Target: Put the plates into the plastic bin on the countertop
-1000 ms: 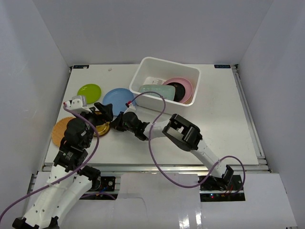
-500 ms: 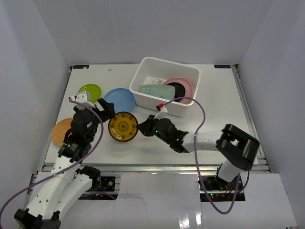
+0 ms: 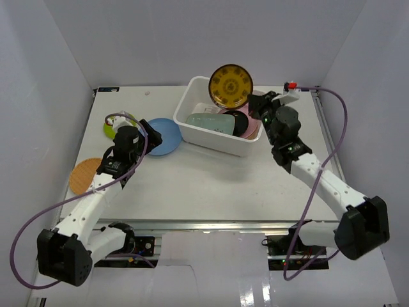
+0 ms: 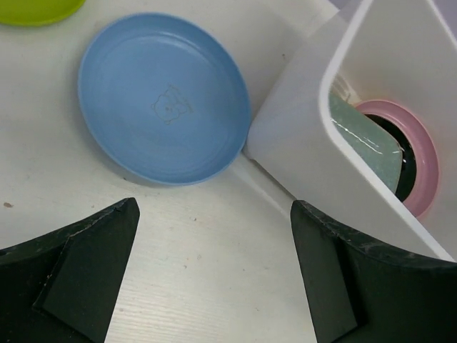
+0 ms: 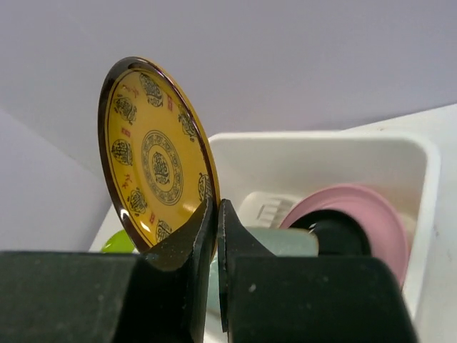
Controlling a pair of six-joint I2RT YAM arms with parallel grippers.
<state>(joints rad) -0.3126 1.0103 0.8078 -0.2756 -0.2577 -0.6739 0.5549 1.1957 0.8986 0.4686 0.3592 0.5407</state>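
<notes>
My right gripper (image 3: 254,101) (image 5: 216,214) is shut on the rim of the brown-gold plate (image 3: 230,85) (image 5: 153,166), which stands on edge in the air above the white plastic bin (image 3: 195,93) (image 5: 418,158). Inside the bin lie a pink plate (image 3: 251,126) (image 5: 364,207), a black plate (image 3: 239,121) (image 5: 335,234) and a pale mint dish (image 3: 209,121) (image 4: 360,139). The blue plate (image 3: 163,135) (image 4: 163,96) lies flat on the countertop (image 3: 211,176) just left of the bin. My left gripper (image 3: 149,132) (image 4: 214,271) hovers open near it with nothing between its fingers.
A lime green plate (image 3: 110,128) (image 4: 36,10) lies at the far left, partly hidden by the left arm. An orange woven-look plate (image 3: 83,174) rests near the countertop's left edge. White walls enclose the countertop on three sides.
The right arm has swung from the left middle of the countertop up to the bin, lifting the brown-gold plate on edge above it. The left arm has stretched forward toward the blue plate.
</notes>
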